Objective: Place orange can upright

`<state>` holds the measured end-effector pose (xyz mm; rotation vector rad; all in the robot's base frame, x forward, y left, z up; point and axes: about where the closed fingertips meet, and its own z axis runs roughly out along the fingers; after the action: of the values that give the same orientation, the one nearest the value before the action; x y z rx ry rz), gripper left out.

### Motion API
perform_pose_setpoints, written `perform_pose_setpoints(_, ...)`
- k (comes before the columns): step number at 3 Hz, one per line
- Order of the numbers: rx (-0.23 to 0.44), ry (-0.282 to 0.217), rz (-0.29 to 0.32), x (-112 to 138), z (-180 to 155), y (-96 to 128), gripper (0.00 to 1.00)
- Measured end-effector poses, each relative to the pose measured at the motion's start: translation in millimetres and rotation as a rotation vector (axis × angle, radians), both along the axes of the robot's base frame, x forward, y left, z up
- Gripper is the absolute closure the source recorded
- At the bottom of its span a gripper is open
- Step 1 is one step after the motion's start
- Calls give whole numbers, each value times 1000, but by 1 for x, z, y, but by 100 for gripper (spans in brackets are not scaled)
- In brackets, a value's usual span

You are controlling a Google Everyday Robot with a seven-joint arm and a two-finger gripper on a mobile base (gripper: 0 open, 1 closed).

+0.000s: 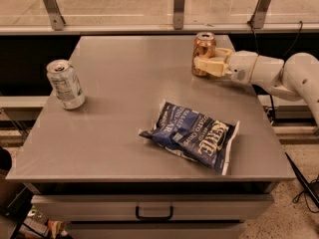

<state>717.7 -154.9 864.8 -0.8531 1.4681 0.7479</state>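
Observation:
The orange can [203, 48] stands upright on the grey table [124, 103] near its far right edge, silver top with pull tab facing up. My gripper [205, 63] reaches in from the right on a white arm, its pale fingers [209, 65] around the can's lower half and touching it.
A silver-white can [65, 83] stands upright at the table's left side. A blue chip bag [194, 135] lies flat right of centre toward the front. A drawer [154, 210] with a handle sits under the tabletop. A railing with posts runs behind the table.

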Motion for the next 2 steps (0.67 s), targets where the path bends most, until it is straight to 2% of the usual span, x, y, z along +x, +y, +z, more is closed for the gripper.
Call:
perform_pose_setpoints(1,0,0,0,0,0,0,84)
perform_pose_setpoints(2,0,0,0,0,0,0,60)
